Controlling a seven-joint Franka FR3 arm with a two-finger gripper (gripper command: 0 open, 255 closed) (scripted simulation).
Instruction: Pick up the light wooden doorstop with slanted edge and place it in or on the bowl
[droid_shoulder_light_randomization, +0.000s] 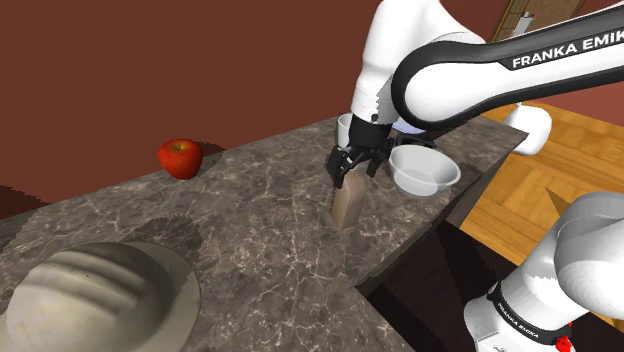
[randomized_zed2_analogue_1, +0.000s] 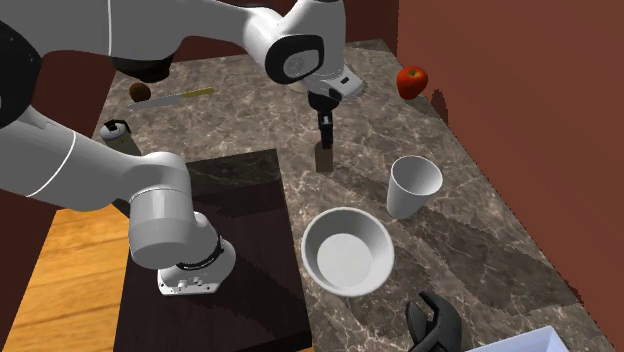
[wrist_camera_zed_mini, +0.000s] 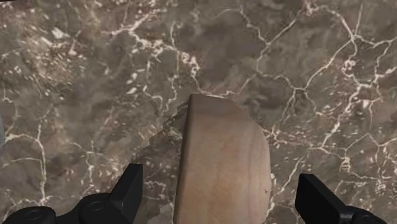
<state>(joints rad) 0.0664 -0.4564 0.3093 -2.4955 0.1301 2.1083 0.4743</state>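
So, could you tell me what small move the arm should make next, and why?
Probably close the jaws. The gripper has its jaws open on either side of the doorstop standing on the counter, with gaps on both sides, so it is straddled but not yet held.

We see the tan wooden doorstop (droid_shoulder_light_randomization: 347, 206) standing upright on the marble counter (droid_shoulder_light_randomization: 250, 225), top edge rounded. White bowl (droid_shoulder_light_randomization: 424, 181) sits upright and empty nearby, not touching.
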